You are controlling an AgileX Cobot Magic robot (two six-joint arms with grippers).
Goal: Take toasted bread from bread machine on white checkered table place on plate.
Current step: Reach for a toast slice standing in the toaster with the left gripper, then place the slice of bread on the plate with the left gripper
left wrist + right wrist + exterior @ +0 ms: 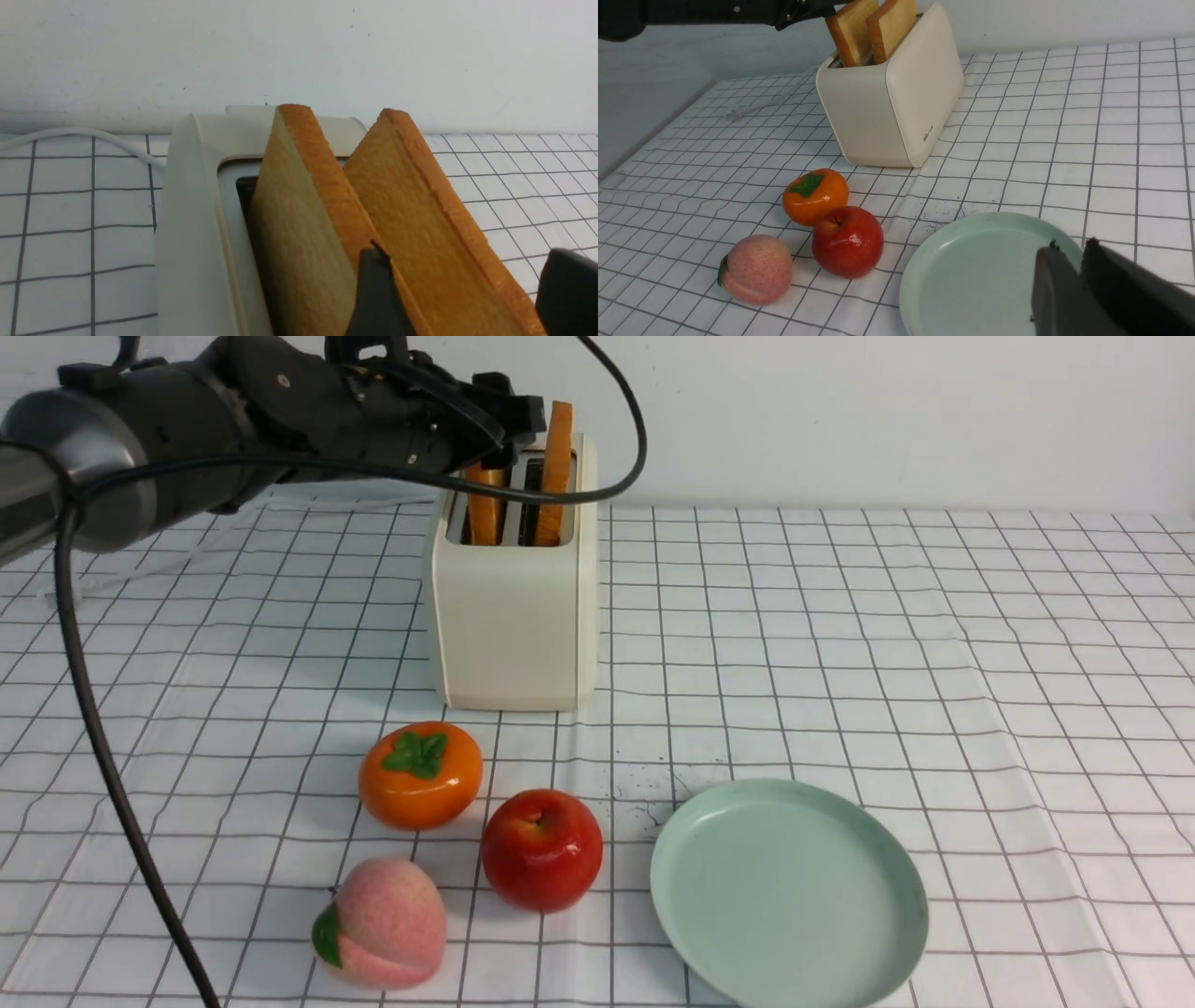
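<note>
Standing on edge in the twin slots of the bread machine (512,616), the toasted bread (557,457) shows as two golden slices with orange-brown crusts, both rising above the machine's top. The left claw (513,429) hangs directly over the bread machine, its jaws apart. In the left wrist view one dark finger (373,289) sits in the gap between the two slices. The other finger (565,289) shows beyond the outer face of one slice (434,224), so that slice lies between the jaws; whether either finger touches it I cannot tell.

A white cord (84,135) trails away from the bread machine's left rear. On the machine's near side, slightly left, sits an orange persimmon (421,775). A red apple (541,849) lies farther out, just beside the persimmon, and a pink peach (383,922) lies farthest out, to the near left. The plate (789,896), pale mint green, rests to the bread machine's near right, well apart from it, with dark specks (653,803) on the tabletop (980,663) between the two.

The right claw (1073,247), seen only from its own wrist camera, is out past the plate from the bread machine, its jaws drawn almost together with a thin slit between them.
</note>
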